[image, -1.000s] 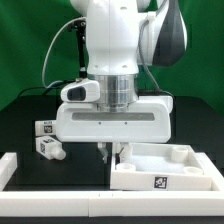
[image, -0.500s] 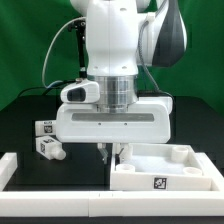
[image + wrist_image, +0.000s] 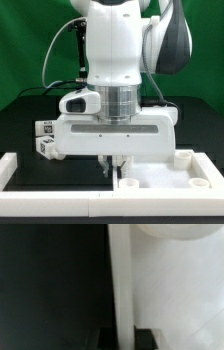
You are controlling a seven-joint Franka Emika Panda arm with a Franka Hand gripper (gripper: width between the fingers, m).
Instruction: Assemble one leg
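My gripper (image 3: 113,163) is down at the table and shut on the raised edge of the large flat white panel (image 3: 170,176). The panel lies at the exterior view's lower right, a round corner socket (image 3: 183,157) showing at its back. In the wrist view the panel's edge (image 3: 122,291) runs as a white strip between my two dark fingers (image 3: 147,340), with my gripper (image 3: 125,339) closed across it and a round socket (image 3: 180,231) at the far end. Two legs (image 3: 44,140), small white pegs with marker tags, lie at the exterior view's left, apart from my gripper.
A low white rail (image 3: 15,166) runs along the front left of the black table. A green backdrop stands behind the arm. The arm's wide white body hides the middle of the table.
The arm has come lower and nearer in the exterior view. The panel has slid with it toward the exterior view's right and front, and the tag on its front wall has left the picture.
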